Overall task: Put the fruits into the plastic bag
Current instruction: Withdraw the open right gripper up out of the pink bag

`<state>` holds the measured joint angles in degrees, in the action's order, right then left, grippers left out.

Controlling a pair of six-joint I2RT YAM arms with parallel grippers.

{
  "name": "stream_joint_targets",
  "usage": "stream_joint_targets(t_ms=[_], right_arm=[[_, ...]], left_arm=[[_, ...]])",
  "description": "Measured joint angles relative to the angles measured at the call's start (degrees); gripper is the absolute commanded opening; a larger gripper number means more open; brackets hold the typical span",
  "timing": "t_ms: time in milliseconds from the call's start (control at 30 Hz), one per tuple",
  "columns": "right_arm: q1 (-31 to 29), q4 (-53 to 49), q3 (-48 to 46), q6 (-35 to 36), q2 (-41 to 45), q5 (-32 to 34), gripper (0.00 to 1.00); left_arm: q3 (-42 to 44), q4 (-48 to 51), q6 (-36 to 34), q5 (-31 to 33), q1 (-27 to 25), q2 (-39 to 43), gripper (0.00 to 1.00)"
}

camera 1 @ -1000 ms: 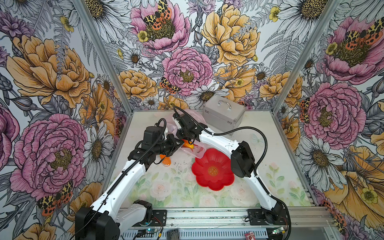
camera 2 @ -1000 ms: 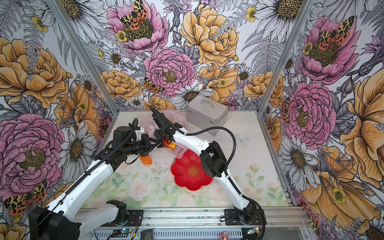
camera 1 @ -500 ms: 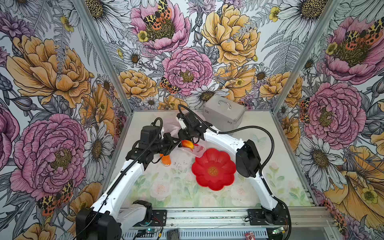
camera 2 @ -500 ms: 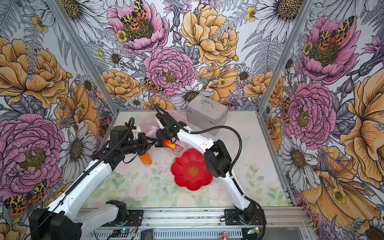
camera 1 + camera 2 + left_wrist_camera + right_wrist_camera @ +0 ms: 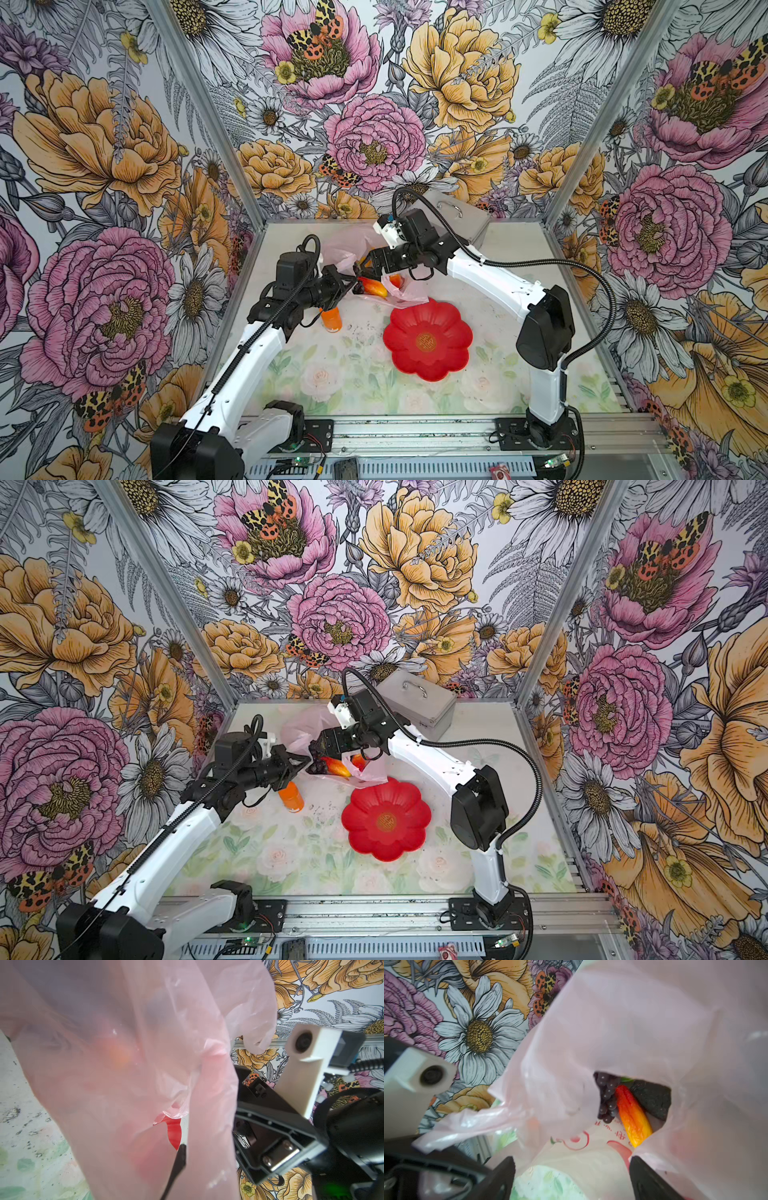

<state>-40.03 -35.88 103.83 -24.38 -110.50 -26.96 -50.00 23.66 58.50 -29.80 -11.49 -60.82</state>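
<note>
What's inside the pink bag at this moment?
Through the bag's mouth: dark grapes, an orange-red mango and a black avocado. The film covers the rest; only an orange blur shows through, so the count is unclear.

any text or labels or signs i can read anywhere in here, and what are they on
No text here reads clearly enough to quote.
plastic bag: small red printed characters beside its red outline prints, too blurred to read.
red plate: gold emblem at its centre, too small to make out.
orange bottle: no legible label.
</note>
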Motion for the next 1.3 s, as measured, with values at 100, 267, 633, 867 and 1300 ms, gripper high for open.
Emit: stream_joint_targets(t_ms=[100, 267, 633, 867, 1300], right_arm=[[0.37, -0.35, -3.96, -1.25, 4.33, -4.72, 0.87], [1.64, -0.55, -9.7, -3.76, 12.35, -11.21, 0.87], [11.41, -2.05, -24.26, -12.22, 22.64, -16.11, 0.76], [12.46, -5.62, -26.27, -12.13, 22.73, -13.11, 0.74], [9.44, -6.69, -13.9, -10.47, 8.81, -10.82, 0.71]], left_arm=[[0.92, -0.15, 0.02, 0.44, 0.0, 0.39, 0.0], [1.42, -0.44, 0.02, 1.05, 0.0, 1.16, 0.0], [2.32, -0.83, 0.04, 1.88, 0.0, 2.43, 0.0], [3.3, -1.03, 0.04, 1.9, 0.0, 2.97, 0.0], [3.72, -1.18, 0.04, 1.88, 0.04, 2.97, 0.0]])
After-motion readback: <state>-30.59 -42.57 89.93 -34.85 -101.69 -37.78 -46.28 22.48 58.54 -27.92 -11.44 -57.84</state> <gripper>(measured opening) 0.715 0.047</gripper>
